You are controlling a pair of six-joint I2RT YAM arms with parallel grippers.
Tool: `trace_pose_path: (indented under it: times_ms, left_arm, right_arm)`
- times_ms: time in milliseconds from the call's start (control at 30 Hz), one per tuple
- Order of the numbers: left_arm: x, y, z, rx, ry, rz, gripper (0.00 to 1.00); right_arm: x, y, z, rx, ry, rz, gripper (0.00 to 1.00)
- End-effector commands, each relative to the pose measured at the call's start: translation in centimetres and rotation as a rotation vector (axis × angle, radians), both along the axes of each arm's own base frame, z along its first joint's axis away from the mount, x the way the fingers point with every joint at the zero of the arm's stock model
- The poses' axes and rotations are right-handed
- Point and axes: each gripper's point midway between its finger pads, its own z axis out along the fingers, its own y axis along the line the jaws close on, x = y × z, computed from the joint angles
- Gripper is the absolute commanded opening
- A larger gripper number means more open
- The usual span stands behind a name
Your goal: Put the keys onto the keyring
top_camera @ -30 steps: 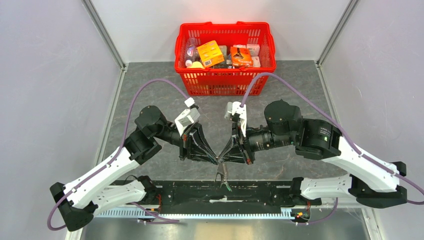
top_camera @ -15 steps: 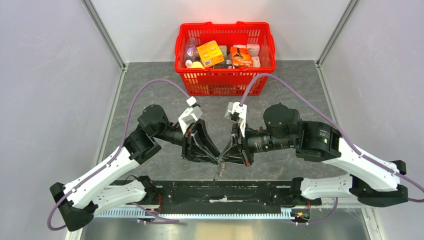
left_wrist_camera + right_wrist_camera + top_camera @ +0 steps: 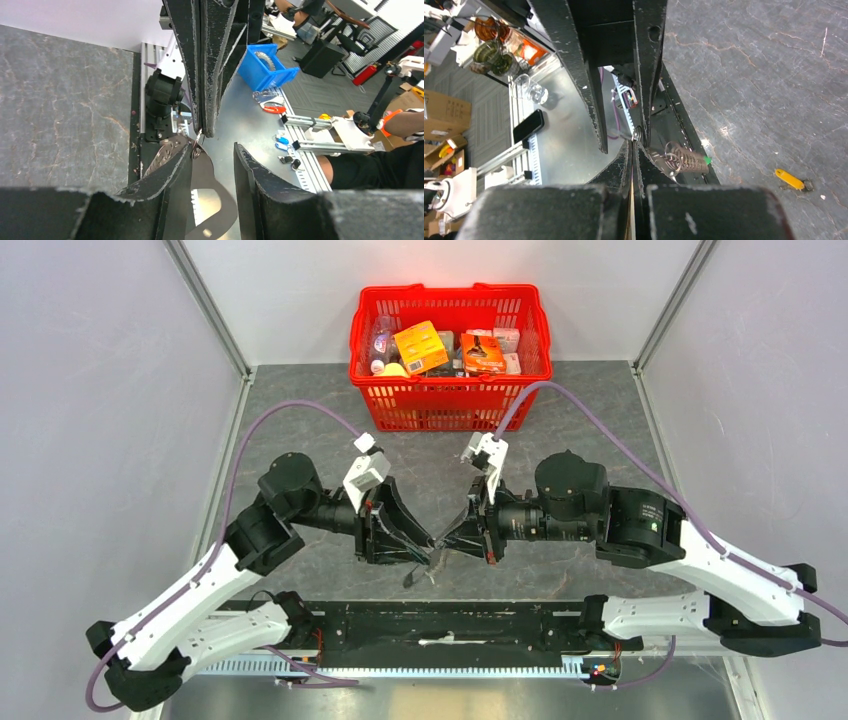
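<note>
While the right gripper (image 3: pixel 633 150) pinches the thin, springy-looking grey wire keyring (image 3: pixel 636 133) mid-frame beside its coil (image 3: pixel 689 161), the left gripper (image 3: pixel 214 150) gapes.

Even overhead light is shown; glare is noted on the basket (image 3: pixel 415 288) rim, top centre. In wrist views, the lower foreground is blurred.

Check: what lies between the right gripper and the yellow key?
In the right wrist view, the keyring's coiled stretch, a green key at its end, then bare table.
</note>
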Motion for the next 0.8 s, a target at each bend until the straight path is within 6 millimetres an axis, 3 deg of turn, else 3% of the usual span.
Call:
trace_pose_path:
  times_ms: [0, 200, 400, 767]
  left_arm:
    - [0.5, 0.9, 2.1, -0.038, -0.073, 0.099, 0.44]
    - [2.9, 1.7, 2.3, -0.030, -0.063, 0.292, 0.46]
    - [7.1, 3.5, 1.8, 0.015, -0.036, 0.589, 0.46]
    - [9.4, 4.6, 2.1, 0.011, 0.006, 0.749, 0.44]
  right_arm:
    - [0.8, -0.1, 2.5, 0.115, -0.020, -0.058, 0.00]
    - [1.6, -0.3, 3.0, 0.139, -0.005, -0.121, 0.00]
    - [3.1, 0.0, 3.5, 0.177, 0.024, -0.226, 0.00]
    - [8.1, 0.6, 2.6, 0.158, 0.074, -0.526, 0.00]
